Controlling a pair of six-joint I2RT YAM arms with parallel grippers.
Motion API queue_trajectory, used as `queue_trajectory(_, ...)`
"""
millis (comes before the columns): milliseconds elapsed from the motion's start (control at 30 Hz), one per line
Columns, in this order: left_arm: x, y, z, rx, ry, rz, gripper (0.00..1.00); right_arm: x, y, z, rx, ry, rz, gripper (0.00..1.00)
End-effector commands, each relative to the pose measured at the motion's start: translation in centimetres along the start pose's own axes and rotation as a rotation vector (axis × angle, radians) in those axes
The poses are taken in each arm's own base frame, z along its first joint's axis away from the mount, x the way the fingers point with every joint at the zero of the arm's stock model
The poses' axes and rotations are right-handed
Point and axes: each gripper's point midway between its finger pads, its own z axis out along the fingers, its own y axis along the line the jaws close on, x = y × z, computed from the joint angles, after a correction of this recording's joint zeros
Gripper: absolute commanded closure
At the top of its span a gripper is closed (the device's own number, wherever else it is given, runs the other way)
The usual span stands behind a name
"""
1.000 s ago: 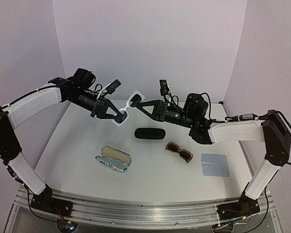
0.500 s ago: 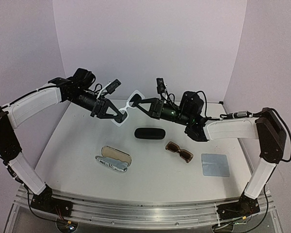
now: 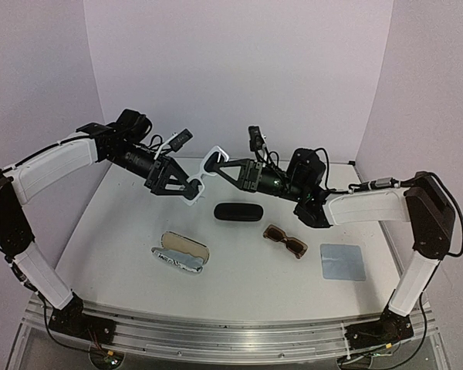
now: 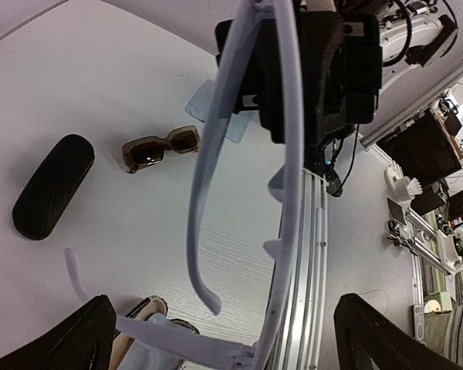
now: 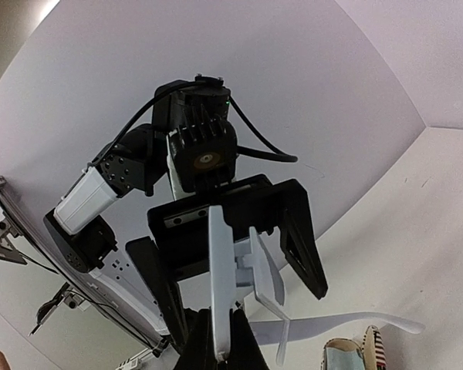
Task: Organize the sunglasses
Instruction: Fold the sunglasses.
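- Grip check: my right gripper [image 3: 218,164] is clenched on the white sunglasses [image 3: 204,174]. In its wrist view I see the fingers [image 5: 204,347] pinching the edge of the frame.
- My left gripper [image 3: 181,187] is released, with its fingers [image 4: 77,339] spread wide on either side of the frame and not touching it.
- The white sunglasses hang tilted in the air over the far part of the table [image 3: 116,231], between the two grippers, with one temple arm unfolded.
- The brown sunglasses [image 3: 285,241] lie on the table between the black case [image 3: 238,212] and the blue cloth [image 3: 343,262], and touch neither.
- The striped case [image 3: 181,253] lies open on the near left.
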Motion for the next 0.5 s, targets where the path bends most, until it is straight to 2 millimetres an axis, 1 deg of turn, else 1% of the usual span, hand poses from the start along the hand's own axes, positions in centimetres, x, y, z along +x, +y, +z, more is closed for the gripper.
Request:
queue_trajectory(0, -0.1, 1.7, -2.5, -0.149, -0.010, -0.017, 0.00, -1.7, 2.6, -0.4, -0.049, -0.056, -0.091, 1.00)
queue_trajectory(33, 0.2, 2.1, -3.0, -0.153, -0.012, -0.041, 0.00, -1.7, 2.7, -0.5, -0.052, -0.051, -0.107, 1.00)
queue_trajectory(100, 1.0, 2.1, -3.5, -0.112, -0.013, -0.084, 0.00, -1.5, 3.0, -0.6, -0.051, -0.035, -0.143, 1.00)
queue_trajectory(200, 2.8, 0.9, -2.7, 0.012, -0.001, -0.139, 0.00, -1.6, 2.8, -0.5, -0.019, -0.015, -0.195, 1.00)
queue_trajectory(267, 3.9, 0.2, -2.0, 0.106, -0.002, -0.201, 0.00, -1.8, 3.2, -0.4, -0.017, -0.011, -0.219, 1.00)
queue_trajectory(333, 3.8, -0.6, -1.6, 0.194, -0.026, -0.232, 0.00, -1.7, 3.7, -0.2, -0.035, -0.003, -0.233, 1.00)
queue_trajectory(467, 2.3, -1.4, -0.6, 0.286, -0.064, -0.202, 0.00, -1.1, 4.2, 0.6, -0.070, 0.021, -0.229, 1.00)
